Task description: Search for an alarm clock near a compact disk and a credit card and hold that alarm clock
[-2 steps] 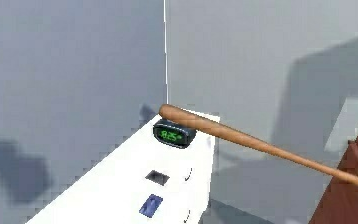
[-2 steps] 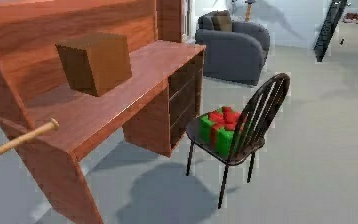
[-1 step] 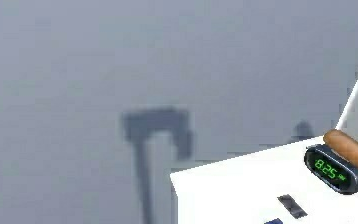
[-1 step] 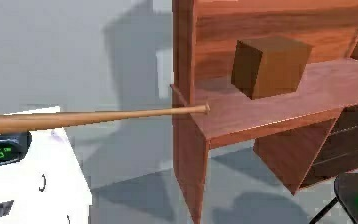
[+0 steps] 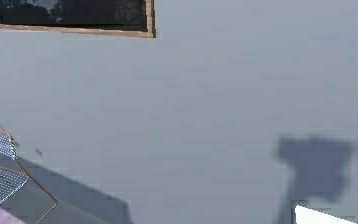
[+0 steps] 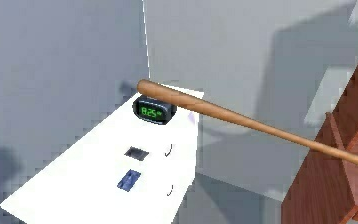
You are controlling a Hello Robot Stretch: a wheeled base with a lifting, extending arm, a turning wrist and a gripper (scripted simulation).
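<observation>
Grey wall [image 5: 187,110] faces the forward view, with a dark framed picture [image 5: 77,15] at its top left. In the arm side view a white table [image 6: 87,185] runs away toward a corner. The clock [image 6: 153,111] stands at the table's far end, left of the view's middle. It is dark and wider than tall, with its face turned toward the near right. Nearer on the same top lie a small dark square [image 6: 137,153], possibly the disk, and a blue card [image 6: 130,180], both well apart from the clock. A bat [image 6: 247,122] slants from just above the clock down to the right, toward a red-brown cabinet [image 6: 337,185]. The reach probably has to go out to the far left and pass under or beside the bat. How the gripper's jaws stand cannot be told. Green digits glow on the clock, reading 8:25, and no brand or label can be made out.
</observation>
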